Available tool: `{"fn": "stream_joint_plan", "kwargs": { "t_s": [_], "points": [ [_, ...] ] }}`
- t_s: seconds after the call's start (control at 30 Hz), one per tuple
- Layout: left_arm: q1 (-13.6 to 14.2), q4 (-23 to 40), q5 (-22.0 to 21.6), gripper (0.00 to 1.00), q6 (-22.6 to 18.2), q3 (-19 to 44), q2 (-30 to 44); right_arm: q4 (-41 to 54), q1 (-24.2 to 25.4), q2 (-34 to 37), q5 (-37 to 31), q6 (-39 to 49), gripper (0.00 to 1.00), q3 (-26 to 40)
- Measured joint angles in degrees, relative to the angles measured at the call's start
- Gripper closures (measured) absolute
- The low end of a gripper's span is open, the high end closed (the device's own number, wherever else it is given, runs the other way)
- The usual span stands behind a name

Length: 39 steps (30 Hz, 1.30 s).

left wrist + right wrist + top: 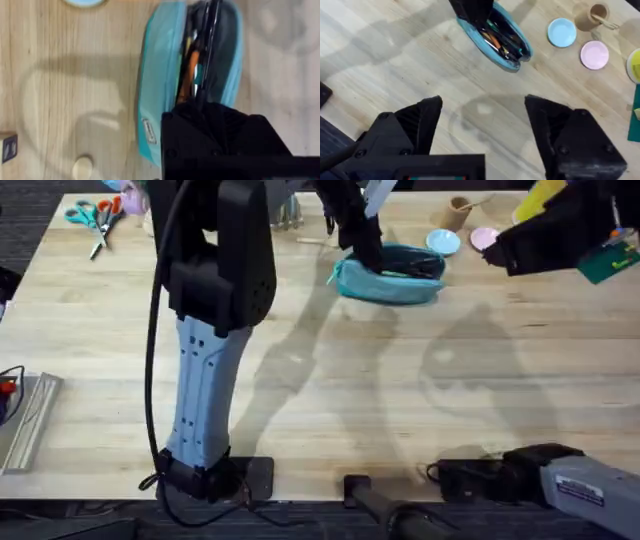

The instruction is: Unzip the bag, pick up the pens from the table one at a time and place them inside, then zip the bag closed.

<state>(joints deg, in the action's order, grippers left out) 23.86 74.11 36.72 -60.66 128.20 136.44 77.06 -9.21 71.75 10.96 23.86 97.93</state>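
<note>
a: we start with the table (pixel 330 400), pale planks, and at its far side the bag (pixel 392 278), teal and lying unzipped.

b: and the left gripper (pixel 366 256) is right down at the bag's near end. are its jaws open? no, they are shut.

a: the right gripper (pixel 482 127) hangs well back from the bag, jaws spread wide, nothing between them.

b: so which step are we on? we'd say the last pen is going in. the left wrist view shows the orange pen lying inside the open mouth and the black pen held over it by the left gripper.

a: then zipping comes next, we reckon. that calls for finding the zipper pull and holding the bag steady while it runs the length.

b: the overhead view can't give us the contents, just a dark slit. the right wrist view does show colours inside the bag, plus the light-blue dish (pixel 562 32) and the pink dish (pixel 594 54) beside it.
</note>
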Motion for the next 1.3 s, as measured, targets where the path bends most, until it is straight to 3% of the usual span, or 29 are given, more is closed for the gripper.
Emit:
{"fn": "stream_joint_plan", "kwargs": {
  "t_s": [0.27,0.53,0.57,0.73,0.77,1.3],
  "points": [
    [0.6,-0.5,-8.1,0.959,0.5,0.0,0.0,0.0,0.0,0.0,0.0,0.0,0.003,0.0],
    [1.0,-0.5,-10.2,0.935,1.1,0.0,0.0,-0.2,0.0,0.0,0.0,0.0,0.003,0.0],
    [1.0,-0.6,-10.4,0.831,1.1,0.0,0.0,-0.2,0.0,0.0,0.0,0.0,0.003,0.0],
    [1.0,-0.6,-11.5,0.064,1.3,0.0,0.0,-0.3,0.0,0.0,0.0,0.0,0.004,0.0],
    [1.0,-0.5,-11.5,0.025,1.5,0.0,0.0,-0.3,0.0,0.0,0.0,0.0,0.004,0.0],
    [0.1,1.7,-11.0,0.008,4.1,0.0,-1.8,-0.3,0.0,0.0,0.0,1.1,0.003,0.0]
  ]
}}
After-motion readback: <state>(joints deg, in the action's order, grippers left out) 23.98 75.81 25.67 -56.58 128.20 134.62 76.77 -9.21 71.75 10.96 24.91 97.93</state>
